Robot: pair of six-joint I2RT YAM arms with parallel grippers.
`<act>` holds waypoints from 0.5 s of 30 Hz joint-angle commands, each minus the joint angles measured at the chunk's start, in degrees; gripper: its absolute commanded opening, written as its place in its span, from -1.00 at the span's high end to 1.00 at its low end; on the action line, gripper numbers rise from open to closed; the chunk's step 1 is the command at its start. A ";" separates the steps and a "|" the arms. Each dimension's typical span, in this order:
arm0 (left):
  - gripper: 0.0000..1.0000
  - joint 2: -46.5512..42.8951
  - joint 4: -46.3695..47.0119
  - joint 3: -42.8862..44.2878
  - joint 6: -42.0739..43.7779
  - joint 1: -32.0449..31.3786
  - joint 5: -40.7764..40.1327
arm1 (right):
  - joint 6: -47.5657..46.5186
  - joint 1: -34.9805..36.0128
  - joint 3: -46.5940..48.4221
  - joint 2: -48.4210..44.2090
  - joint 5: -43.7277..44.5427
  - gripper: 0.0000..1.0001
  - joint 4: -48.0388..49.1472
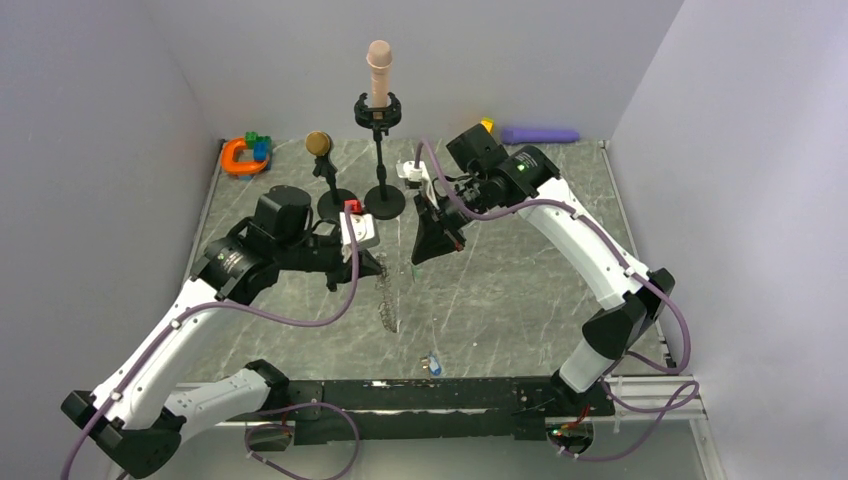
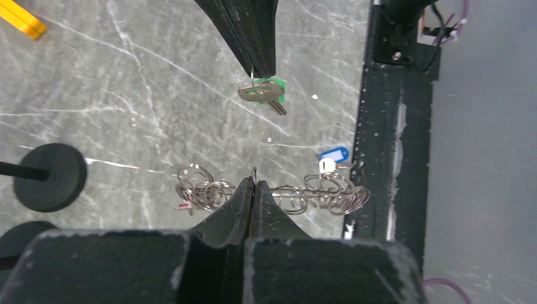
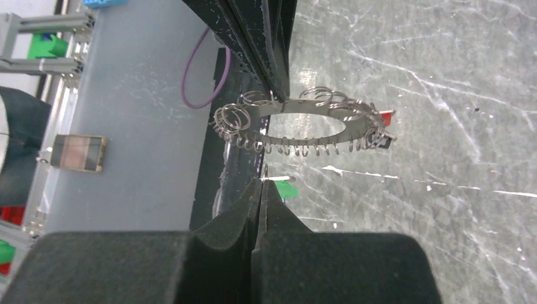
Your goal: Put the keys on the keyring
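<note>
Tabletop [image 1: 520, 300] is finished in dark grey marble with white veins. It is enclosed by plain pale walls [image 1: 560, 60] at left, top and right of frame. A black rail [image 1: 450, 412] is fitted along the bottom edge.

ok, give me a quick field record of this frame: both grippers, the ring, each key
left gripper: shut on the large grey metal keyring rimmed with small wire loops, held in the air
right gripper: shut on the green-headed metal key, close to the ring, not yet on it
red-headed key: at the ring's rim, seemingly attached
blue-headed key: lying loose on the grey marble table
</note>
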 commanded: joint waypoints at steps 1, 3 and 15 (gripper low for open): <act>1.00 -0.51 1.59 1.50 -5.62 -0.21 7.08 | -4.56 0.80 2.79 -1.13 1.46 1.00 -1.42; 1.00 -1.33 3.99 -0.04 -8.01 -0.21 9.43 | -4.37 0.98 1.18 -2.42 0.92 1.00 0.85; 1.00 -5.21 19.74 -9.15 -21.99 2.77 21.47 | -1.37 1.68 -4.27 -3.98 -8.26 1.00 3.98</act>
